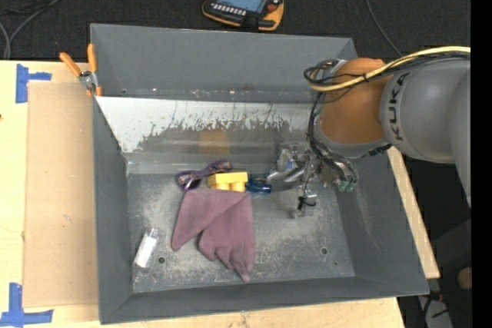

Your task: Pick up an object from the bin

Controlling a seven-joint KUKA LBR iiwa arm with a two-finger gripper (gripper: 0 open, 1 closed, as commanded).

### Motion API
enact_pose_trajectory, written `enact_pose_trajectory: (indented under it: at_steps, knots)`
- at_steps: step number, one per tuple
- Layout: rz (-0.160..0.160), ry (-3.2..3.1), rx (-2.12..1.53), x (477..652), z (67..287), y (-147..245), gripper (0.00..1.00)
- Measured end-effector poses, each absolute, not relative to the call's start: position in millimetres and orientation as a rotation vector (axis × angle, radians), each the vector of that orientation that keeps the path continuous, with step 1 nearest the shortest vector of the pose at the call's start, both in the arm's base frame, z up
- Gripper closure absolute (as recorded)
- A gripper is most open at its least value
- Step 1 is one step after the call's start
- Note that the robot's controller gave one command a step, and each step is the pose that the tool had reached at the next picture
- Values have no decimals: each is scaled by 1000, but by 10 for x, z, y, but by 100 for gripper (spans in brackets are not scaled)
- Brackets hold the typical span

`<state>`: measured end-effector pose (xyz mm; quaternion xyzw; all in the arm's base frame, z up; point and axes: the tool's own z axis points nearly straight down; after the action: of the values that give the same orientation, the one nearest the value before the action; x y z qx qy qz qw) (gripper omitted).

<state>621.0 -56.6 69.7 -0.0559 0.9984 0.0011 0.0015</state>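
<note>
Hangs toward three o'clock in the bin (231, 61), pincer (306, 194) over bare floor; spread or pressed together, cannot tell. Nearest, at its nine o'clock: a small blue piece (259, 186) just beside a yellow block (229, 180), mauve cloth (219, 226) lying toward seven. Probably best to shift toward nine, centre over the block, descend straight, keep clear of the cloth's edge. Clear tube (146, 248) well apart at eight.

The grey bin (315, 246) holds a mauve cloth (219, 226), a yellow block (228, 180) and a white tube (146, 248).
</note>
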Motion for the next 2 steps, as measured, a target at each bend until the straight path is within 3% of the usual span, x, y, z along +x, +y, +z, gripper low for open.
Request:
enact_pose_trajectory:
  at_steps: [1,2]
  knots:
    - [8,3139,-263,6195,763,-682,100]
    - [8,3139,-263,6195,765,-681,100]
